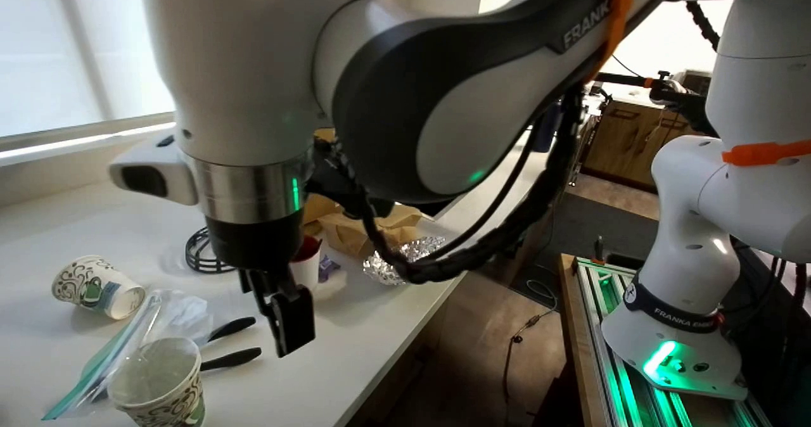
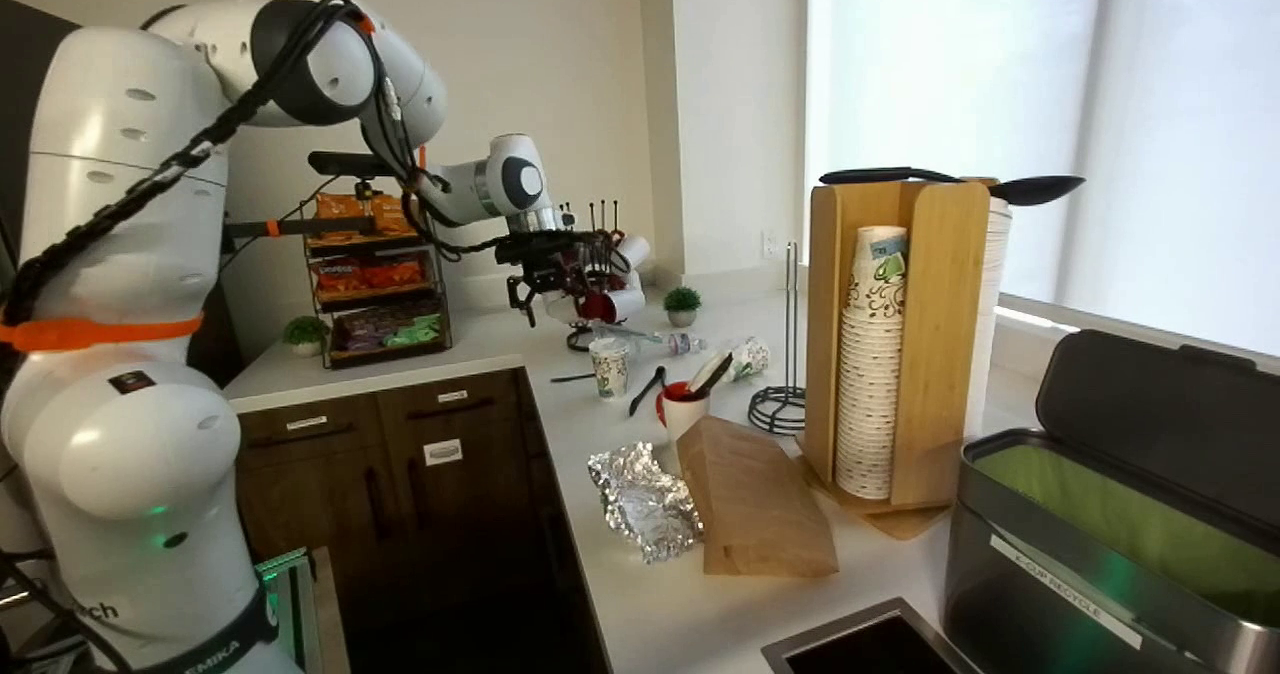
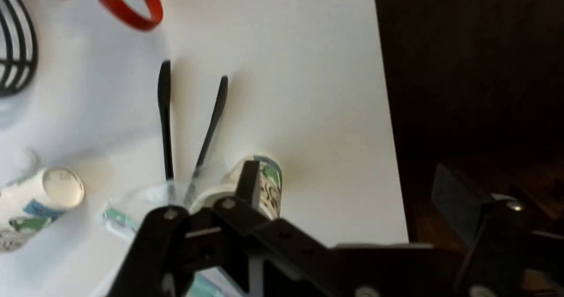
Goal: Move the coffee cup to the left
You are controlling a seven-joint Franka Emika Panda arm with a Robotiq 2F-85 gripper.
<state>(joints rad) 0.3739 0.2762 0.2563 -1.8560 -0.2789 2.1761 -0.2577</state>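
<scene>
- The claw (image 3: 352, 189) hangs above the things with its fingers wide apart and nothing between them. In the wrist view it looks off to one side, one finger in front of the coffee cup (image 3: 271, 187); lowered straight from there, it might jab that cup instead of straddling it.
- The worktop (image 3: 326, 90) ends beneath the gap between the fingers in that view. A descent without a sideways shift risks a finger catching the edge, and a cup knocked that way could go over.
- A clear plastic bag (image 1: 161, 319) lies at the cup's side; whether they touch, I can't tell. If a fingertip took loose film along with the cup, the bag would probably be dragged too.
- The coffee cup, which I take to be the upright leaf-patterned one, stands near the edge. Its wall looks like thin paper: too firm a squeeze would likely buckle it, a glancing touch tip it.
- The other paper cup (image 1: 95, 287) lies on its side farther in; a bump could set it rolling.
- Two black cutlery handles (image 3: 164, 90) poke out by the bag and could be swept along.
</scene>
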